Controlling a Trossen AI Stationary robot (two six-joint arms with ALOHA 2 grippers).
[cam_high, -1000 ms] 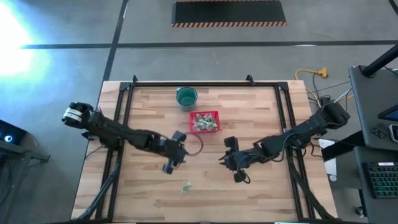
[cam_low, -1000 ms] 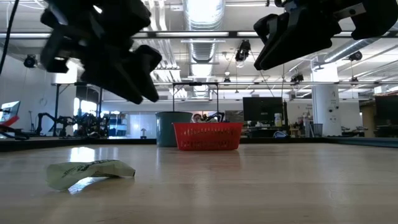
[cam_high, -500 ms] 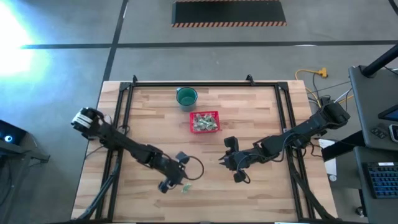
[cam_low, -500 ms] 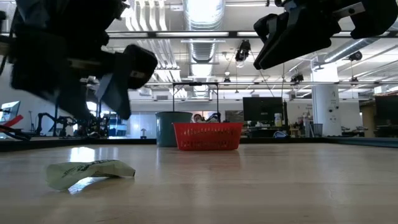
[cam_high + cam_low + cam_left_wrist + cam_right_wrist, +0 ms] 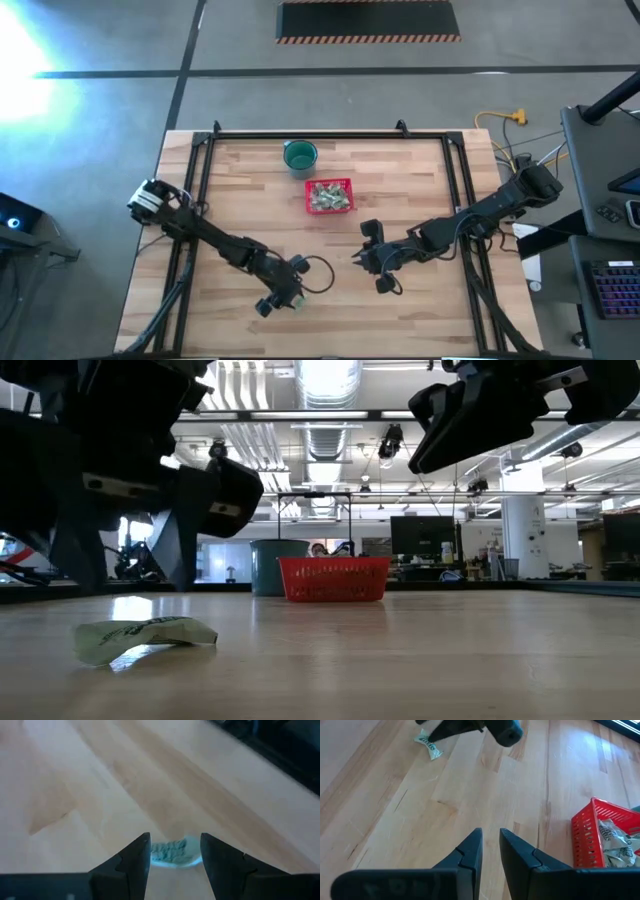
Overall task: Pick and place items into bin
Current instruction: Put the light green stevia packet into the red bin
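One pale green wrapped item (image 5: 172,852) lies flat on the wooden table near its front edge (image 5: 145,637). My left gripper (image 5: 175,837) is open and slants down just over it (image 5: 287,297), one fingertip on either side of the item; I see no touch. The red basket (image 5: 307,197) at the table's middle back holds several more items (image 5: 330,197). My right gripper (image 5: 490,832) hangs above the table right of centre (image 5: 375,268), its fingers a narrow gap apart with nothing between them.
A round dark green cup (image 5: 300,155) stands just behind and left of the basket (image 5: 335,578). A black frame rail (image 5: 205,170) runs along the table's left, far and right sides. Bare wood lies between the two grippers.
My left gripper has swung toward the table's near edge and come down, tipping its fingers more steeply, until it stands over the loose item. The item has not moved.
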